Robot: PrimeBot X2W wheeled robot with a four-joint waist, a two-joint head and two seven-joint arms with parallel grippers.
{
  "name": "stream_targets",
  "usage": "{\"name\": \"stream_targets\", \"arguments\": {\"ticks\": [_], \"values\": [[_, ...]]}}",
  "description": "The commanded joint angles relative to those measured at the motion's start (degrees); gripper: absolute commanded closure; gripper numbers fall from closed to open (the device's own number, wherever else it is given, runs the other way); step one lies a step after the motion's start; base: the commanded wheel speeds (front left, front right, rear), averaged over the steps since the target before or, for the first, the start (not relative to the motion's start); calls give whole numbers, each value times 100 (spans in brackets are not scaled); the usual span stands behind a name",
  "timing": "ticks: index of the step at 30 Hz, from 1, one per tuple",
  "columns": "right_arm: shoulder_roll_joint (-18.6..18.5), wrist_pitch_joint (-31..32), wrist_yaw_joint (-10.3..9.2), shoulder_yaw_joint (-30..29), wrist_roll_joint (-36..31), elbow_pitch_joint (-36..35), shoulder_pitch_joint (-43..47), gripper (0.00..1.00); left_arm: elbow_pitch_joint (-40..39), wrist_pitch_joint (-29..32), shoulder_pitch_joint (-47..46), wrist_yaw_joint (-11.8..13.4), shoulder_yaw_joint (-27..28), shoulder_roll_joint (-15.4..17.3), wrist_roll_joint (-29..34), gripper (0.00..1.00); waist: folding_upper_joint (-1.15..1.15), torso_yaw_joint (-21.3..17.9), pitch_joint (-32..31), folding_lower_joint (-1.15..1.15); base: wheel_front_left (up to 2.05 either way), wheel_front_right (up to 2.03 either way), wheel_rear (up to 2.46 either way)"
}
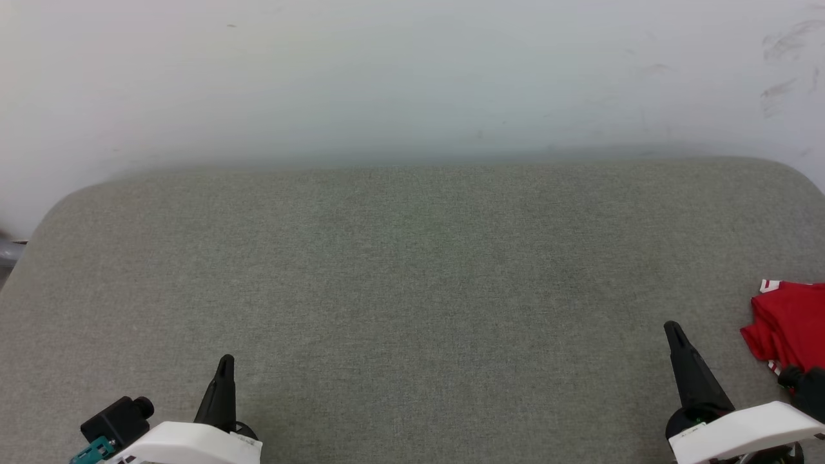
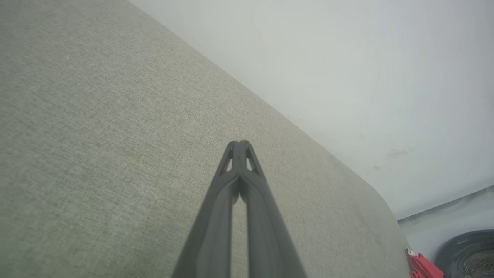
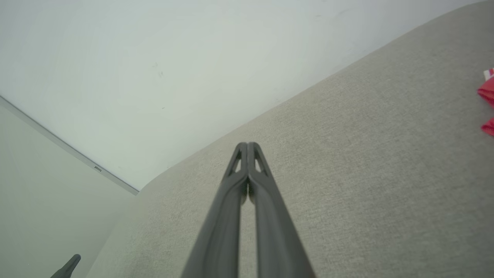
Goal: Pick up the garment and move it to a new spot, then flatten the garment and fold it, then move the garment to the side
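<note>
The garment [image 1: 789,325], a red shirt with a bit of red-and-white striped trim, lies bunched at the right edge of the grey fabric surface [image 1: 412,277], partly cut off by the frame. A red corner of the garment [image 2: 422,267] shows at the lower right of the left wrist view, and small red patches of the garment [image 3: 487,92] at the right edge of the right wrist view. My right gripper [image 1: 672,330] is shut and empty, a short way left of the garment. My left gripper [image 1: 225,362] is shut and empty at the lower left, far from it.
A pale wall [image 1: 412,77] rises directly behind the grey surface, which has rounded far corners. A dark round object [image 2: 469,255] sits on the floor beyond the surface's edge in the left wrist view. The other arm's dark fingertip [image 3: 67,266] shows at the lower left of the right wrist view.
</note>
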Motion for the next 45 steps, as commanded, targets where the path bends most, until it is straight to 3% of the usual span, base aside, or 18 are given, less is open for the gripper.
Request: {"name": "stream_targets", "arguments": {"ticks": [1, 45], "values": [[-57, -1, -1, -2, 273, -4, -191, 100, -51, 52, -179, -39, 49, 1, -234, 100, 0, 3, 3, 0, 0, 0, 0], [-79, 163, -2, -88, 3244, 784, -703, 100, 97, 774, -557, -266, 372, -162, -2915, 100, 0, 61, 63, -1, 0, 0, 0]]}}
